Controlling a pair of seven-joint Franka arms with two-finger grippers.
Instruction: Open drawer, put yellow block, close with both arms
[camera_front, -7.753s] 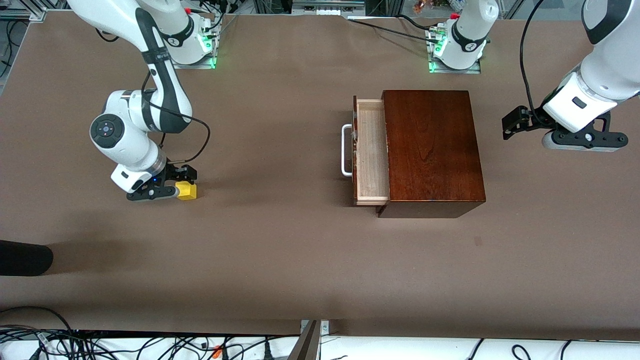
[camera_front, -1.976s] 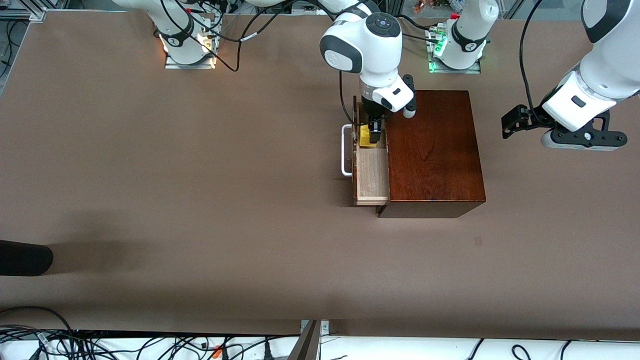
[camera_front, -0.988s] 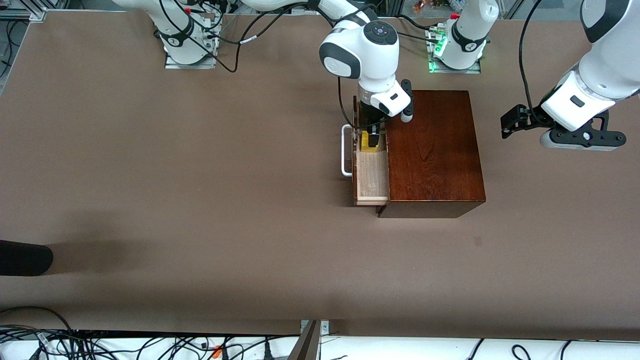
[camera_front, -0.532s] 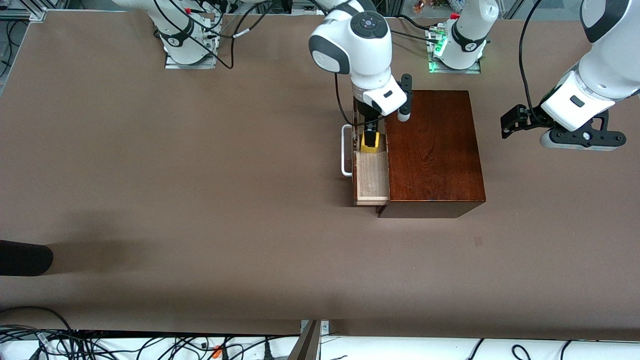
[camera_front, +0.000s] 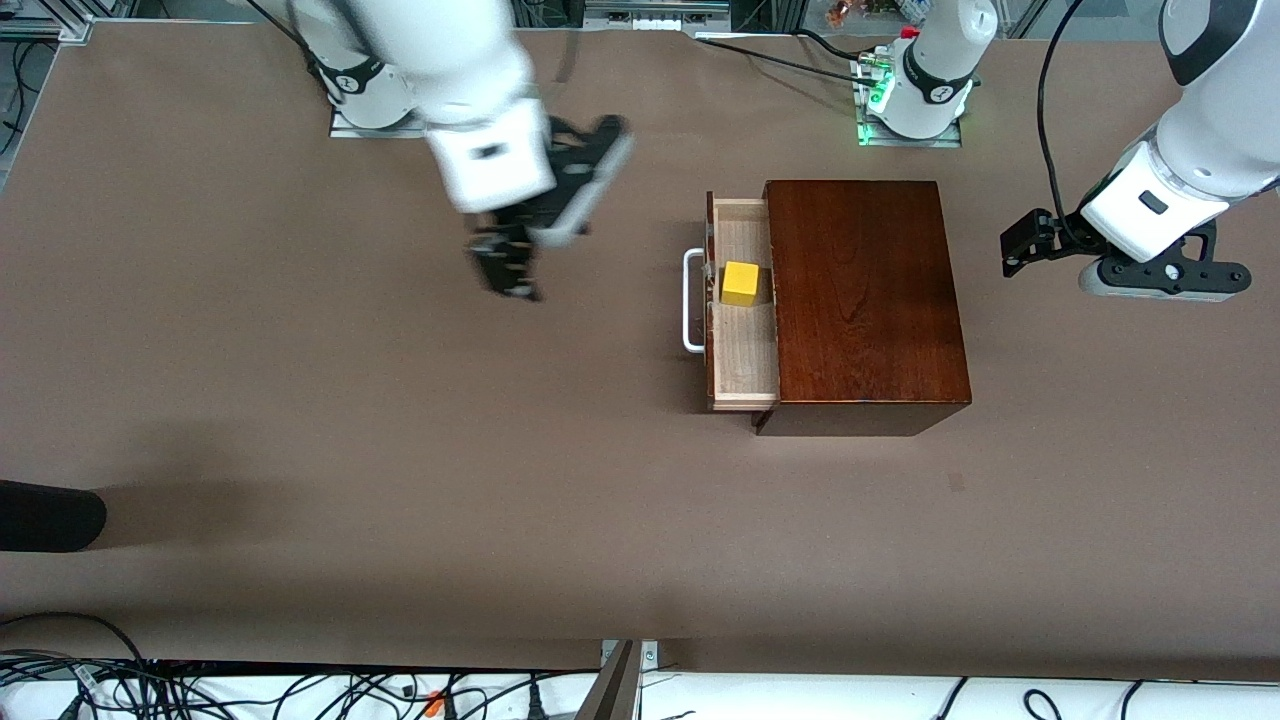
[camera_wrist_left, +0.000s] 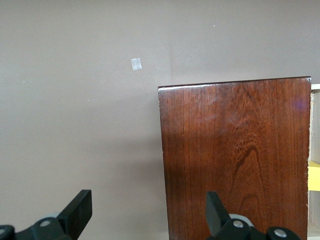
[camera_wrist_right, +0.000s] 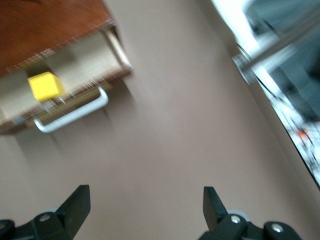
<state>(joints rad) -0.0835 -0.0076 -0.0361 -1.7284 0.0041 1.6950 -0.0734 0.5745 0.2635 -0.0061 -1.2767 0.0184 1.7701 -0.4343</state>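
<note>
- We see the yellow block (camera_front: 741, 282) lying in the open drawer (camera_front: 745, 350), in the part nearer the arm bases: placing looks done, closing is next.
- Right end effector (camera_front: 505, 268), fingers apart and empty, is over bare table (camera_front: 400, 450) toward the right arm's end.
- Left end effector (camera_front: 1160, 280), fingers apart, waits over the table past the wooden box (camera_front: 865, 300).
- The drawer's long axis runs toward the front camera; its handle (camera_front: 690, 300) faces the right arm's end, so we need a push there, into the box.

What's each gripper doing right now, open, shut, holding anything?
Left gripper: open, empty, waiting above the table beside the box.
Right gripper: open, empty, above bare table; the yellow block lies in the drawer.
</note>
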